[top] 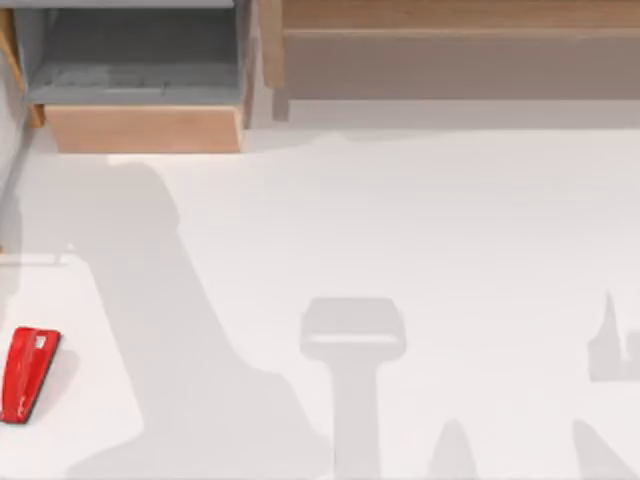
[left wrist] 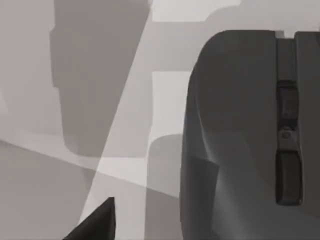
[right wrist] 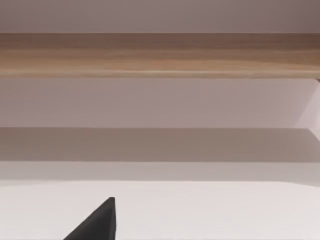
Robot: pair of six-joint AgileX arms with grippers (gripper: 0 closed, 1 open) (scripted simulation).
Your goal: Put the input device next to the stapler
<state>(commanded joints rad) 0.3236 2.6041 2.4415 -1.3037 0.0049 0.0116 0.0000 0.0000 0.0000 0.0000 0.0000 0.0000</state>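
The stapler (top: 27, 373) is a small red wedge with a white mark, lying near the table's left edge towards the front. The input device (left wrist: 250, 140) is a smooth dark grey mouse with a scroll wheel in a centre groove, seen very close in the left wrist view over the white table. A black corner of my left gripper (left wrist: 97, 222) pokes in beside the mouse, apart from it. Whether the gripper holds the mouse cannot be made out. A black corner of my right gripper (right wrist: 97, 222) shows over the white table, facing a wooden shelf.
An open grey-lined wooden drawer box (top: 140, 75) stands at the back left. A long wooden shelf (top: 450, 45) runs along the back right, seen also as a wood edge (right wrist: 160, 55) in the right wrist view. Arm shadows fall across the white table (top: 450, 230).
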